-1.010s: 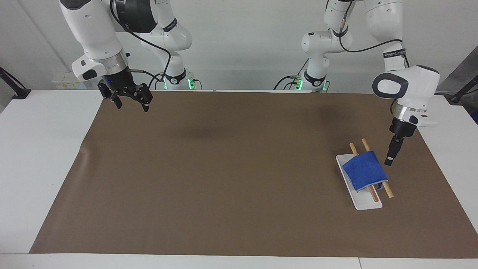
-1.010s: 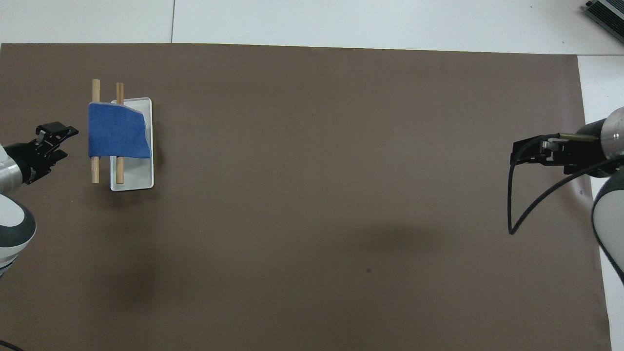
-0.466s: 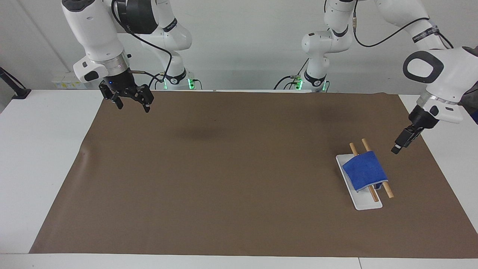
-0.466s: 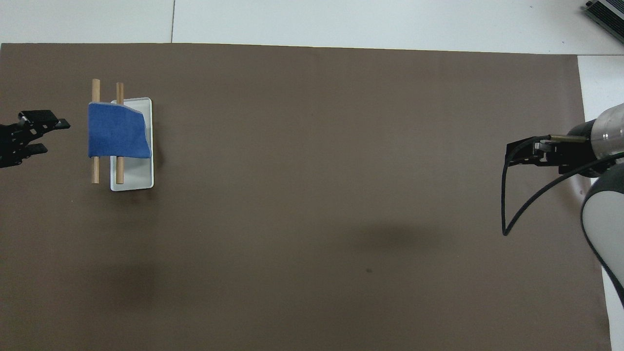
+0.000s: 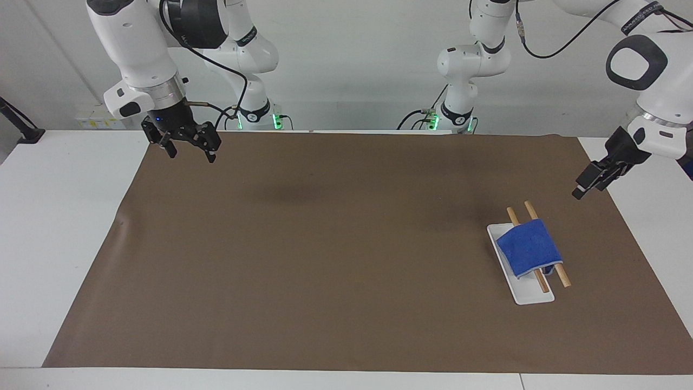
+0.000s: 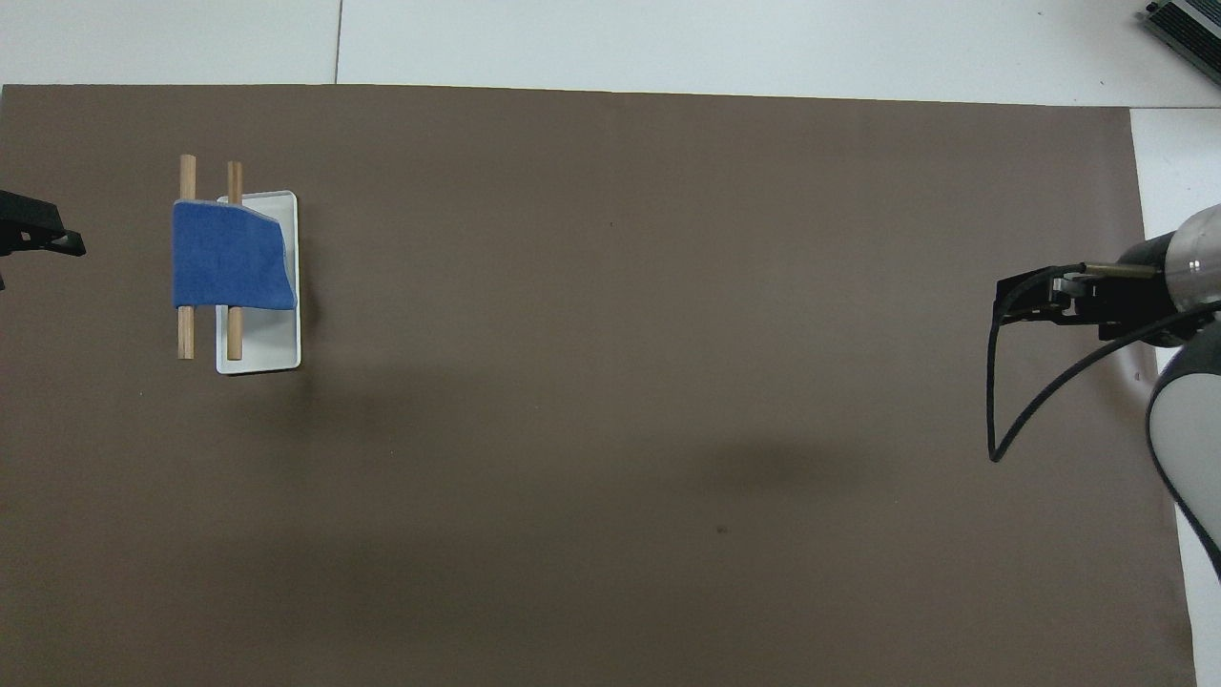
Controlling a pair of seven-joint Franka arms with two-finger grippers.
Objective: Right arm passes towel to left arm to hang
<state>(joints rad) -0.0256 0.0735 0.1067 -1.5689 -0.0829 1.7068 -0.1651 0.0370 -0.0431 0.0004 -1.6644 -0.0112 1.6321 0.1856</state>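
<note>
The blue towel (image 5: 528,248) hangs over two wooden rods (image 5: 563,277) above a white base (image 5: 528,295), toward the left arm's end of the table. It also shows in the overhead view (image 6: 229,256). My left gripper (image 5: 582,189) is empty and open, raised over the mat's edge, apart from the towel. Only its tip shows at the edge of the overhead view (image 6: 38,234). My right gripper (image 5: 190,153), with the black cable, is open and empty, raised over the mat's corner at the right arm's end; it also shows in the overhead view (image 6: 1025,298).
A brown mat (image 5: 325,244) covers most of the white table (image 5: 59,216). The rack's white base also shows in the overhead view (image 6: 262,348). A black cable (image 6: 997,420) loops from the right gripper.
My left gripper has drawn up and away from the towel, out toward the mat's edge at its own end. The towel stays on the rods. The right gripper has barely moved.
</note>
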